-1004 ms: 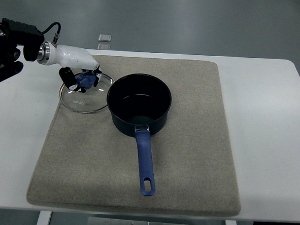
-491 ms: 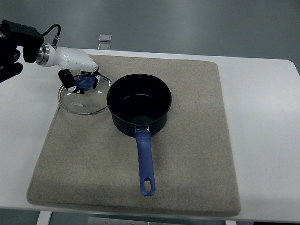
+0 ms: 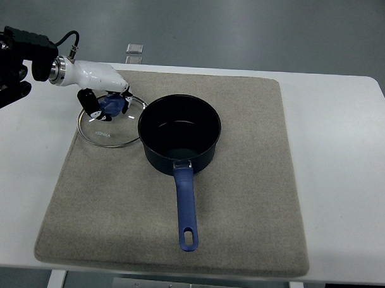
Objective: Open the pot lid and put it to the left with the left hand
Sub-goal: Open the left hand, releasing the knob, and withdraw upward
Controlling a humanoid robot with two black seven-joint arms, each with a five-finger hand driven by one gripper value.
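Observation:
A dark blue pot (image 3: 179, 132) stands uncovered on the beige mat (image 3: 242, 183), its blue handle (image 3: 185, 207) pointing toward the near edge. The glass lid (image 3: 110, 122) with a metal rim lies on the mat's far left corner, just left of the pot. My left hand (image 3: 105, 103) comes in from the left edge, white-shelled with black fingers curled around the lid's blue knob (image 3: 109, 104). I cannot tell whether the lid rests flat or hovers slightly. The right arm is out of view.
The mat lies on a white table (image 3: 344, 155). A small grey square object (image 3: 135, 48) sits beyond the table's far edge. The black arm housing (image 3: 18, 56) fills the upper left corner.
The lid and my left hand drifted slightly left, then back right, by a few pixels. The pot has not moved.

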